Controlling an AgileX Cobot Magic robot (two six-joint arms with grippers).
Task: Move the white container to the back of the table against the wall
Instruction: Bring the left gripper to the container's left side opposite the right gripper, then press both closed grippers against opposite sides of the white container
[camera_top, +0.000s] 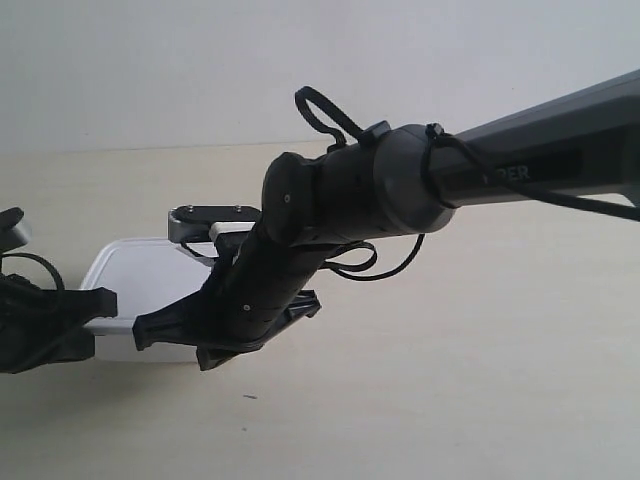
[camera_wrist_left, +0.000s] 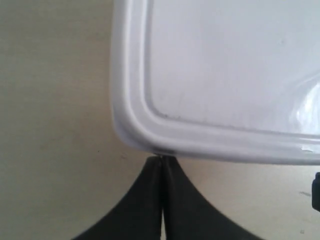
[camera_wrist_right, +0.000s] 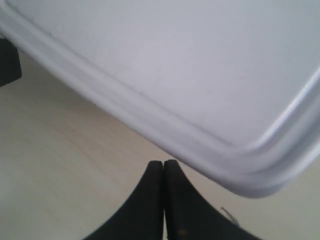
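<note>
Only the exterior view takes in the room. It shows the plain pale wall (camera_top: 200, 70) rising from the back edge of the beige surface (camera_top: 480, 390). A thick black arm at the exterior view's right (camera_top: 520, 160) reaches across the middle and hides much of the scene. A second arm at the exterior view's left (camera_top: 30, 330) shows only in part.

Between the two arms lies the white container (camera_top: 130, 270). It sits flat on the surface with its lid on, toward the left of that view and well apart from the back edge and the wall. The finger positions are hard to read from here.

The wrist views give them closely. In the left wrist view the left end effector (camera_wrist_left: 162, 159) has its two black fingers pressed together with no gap. Their tips touch the container's rim beside a rounded corner and pinch nothing. In the right wrist view the right end effector (camera_wrist_right: 163, 164) is likewise pressed together. Its tips lie just beside the long rim near another rounded corner, and whether they touch it cannot be told.

The lid's raised border and flat centre fill most of both wrist views, with bare surface beneath showing faint grain. A tiny dark speck (camera_top: 250, 397) lies on the surface toward the front edge in the exterior view.
</note>
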